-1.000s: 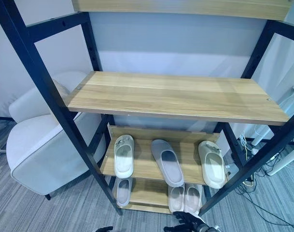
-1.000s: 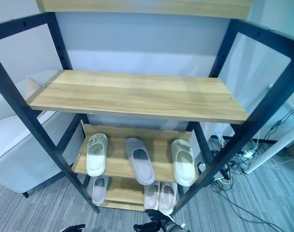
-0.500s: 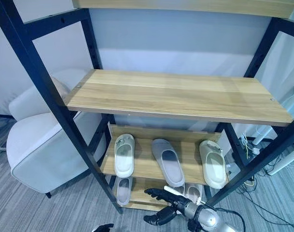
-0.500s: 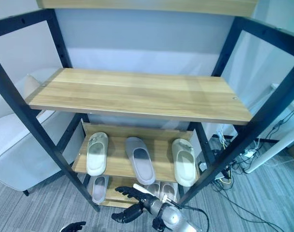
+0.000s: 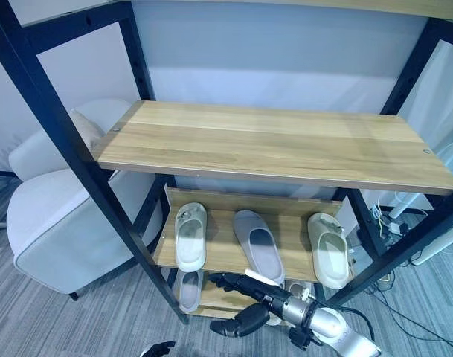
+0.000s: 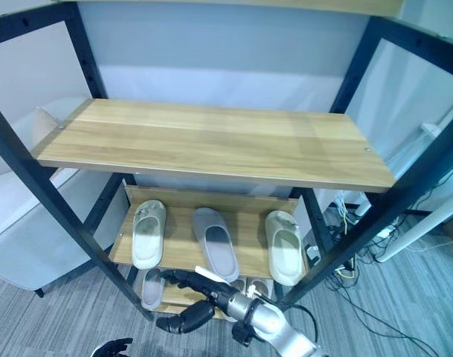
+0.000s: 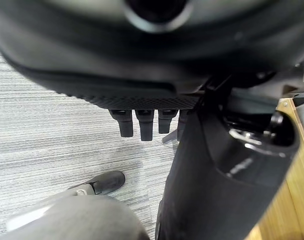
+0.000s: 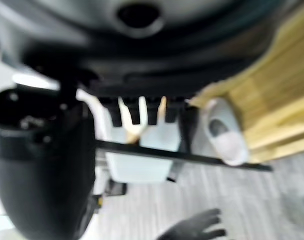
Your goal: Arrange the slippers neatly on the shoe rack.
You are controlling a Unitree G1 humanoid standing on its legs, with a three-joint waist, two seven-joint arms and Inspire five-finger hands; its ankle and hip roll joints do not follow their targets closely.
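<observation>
Three slippers lie on the middle shelf point(image 5: 211, 256) of the shoe rack point(image 5: 77, 149), toes toward the wall: a cream slipper point(image 5: 190, 236) on the left, a grey slipper point(image 5: 257, 246) in the middle that sits slightly askew, and another cream slipper point(image 5: 328, 250) on the right, each well apart from the next. On the bottom shelf point(image 5: 215, 297) below, a pale slipper point(image 5: 187, 290) lies at the left end, and further pale slippers point(image 6: 254, 285) show at the right, partly hidden behind the robot's arm. The wide wooden shelf point(image 5: 271, 145) above them is bare wood. A white armchair point(image 5: 55, 223) stands beside the rack on the left, on grey carpet point(image 5: 47, 327). The right hand point(image 5: 245, 297) reaches in low at the front of the rack, its fingers point(image 5: 226, 280) spread and straight, thumb held apart below, holding nothing; the fingers lie just in front of the middle shelf's front edge, under the heel end of the grey slipper, not touching it as far as I can see. The left hand point(image 5: 161, 348) hangs low near the carpet, fingers loosely relaxed and empty.
</observation>
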